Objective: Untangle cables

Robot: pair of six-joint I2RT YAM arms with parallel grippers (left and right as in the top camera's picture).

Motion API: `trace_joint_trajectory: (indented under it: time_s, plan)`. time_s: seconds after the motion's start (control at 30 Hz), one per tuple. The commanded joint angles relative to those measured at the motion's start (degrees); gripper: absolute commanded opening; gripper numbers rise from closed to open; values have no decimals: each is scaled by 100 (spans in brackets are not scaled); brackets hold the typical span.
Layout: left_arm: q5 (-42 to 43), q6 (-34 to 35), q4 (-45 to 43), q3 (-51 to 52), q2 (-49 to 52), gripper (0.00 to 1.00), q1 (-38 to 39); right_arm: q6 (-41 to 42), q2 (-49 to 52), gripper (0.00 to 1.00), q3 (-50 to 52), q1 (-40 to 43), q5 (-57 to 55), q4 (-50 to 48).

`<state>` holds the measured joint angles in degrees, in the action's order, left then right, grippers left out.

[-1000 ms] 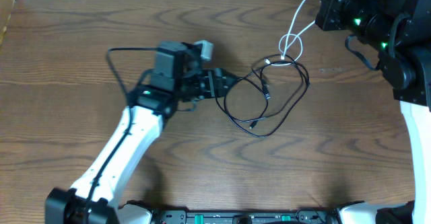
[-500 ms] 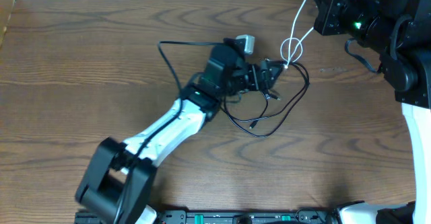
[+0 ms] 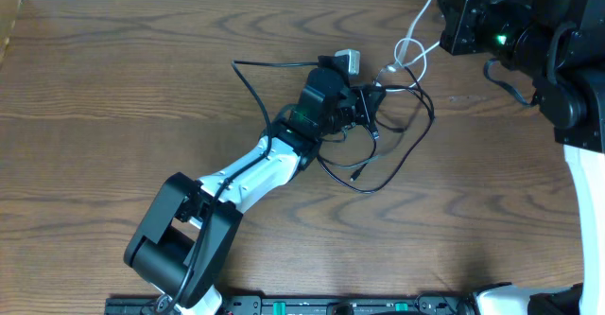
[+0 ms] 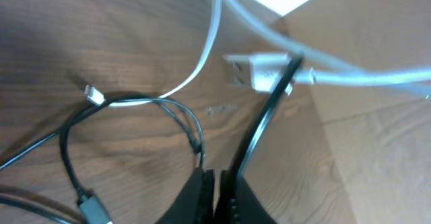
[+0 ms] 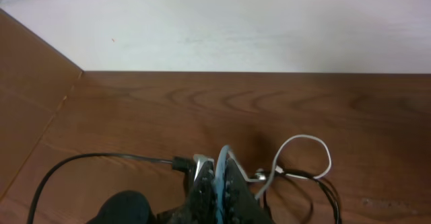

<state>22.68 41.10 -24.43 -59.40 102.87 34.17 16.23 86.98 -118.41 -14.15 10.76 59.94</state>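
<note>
Overhead: in the last second the left arm has swung from the 9 o'clock side of the tangle into its middle, and the left gripper (image 3: 369,102) now sits among the loops of the black cable (image 3: 431,113). Since half a second ago it has drawn back slightly toward 8 o'clock. The white cable (image 3: 421,17) runs up toward 1 o'clock to the right gripper (image 3: 446,17), and its small loop looks larger and higher than before. I judge that the two cords are being drawn apart, though they still cross at the table's 1 o'clock area

Left wrist: the left gripper (image 4: 217,190) is nearly closed, its jaws pinching the black cable (image 4: 262,116). The cord rises taut toward 1 o'clock and crosses the white plug (image 4: 252,72), where the white cable (image 4: 363,76) leads off to 3 o'clock. Which cord lies on top is blurred

Right wrist: the right gripper (image 5: 217,183) is clamped narrow on the white cable (image 5: 306,137), whose loop lies on the table at 3 o'clock of the fingers
</note>
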Motion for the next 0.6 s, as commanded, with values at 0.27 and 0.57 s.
trace_joint_trajectory:
  time_s: [0.27,0.57]
  plan:
    - [452,-1121,2271,-85,-256,7,-1300,-42,-240,1,-50,1355,269,-105]
    - [326,-2159,3628,-85,-1154,8,-2306,-48,-85,1,-46,1917,337,-306]
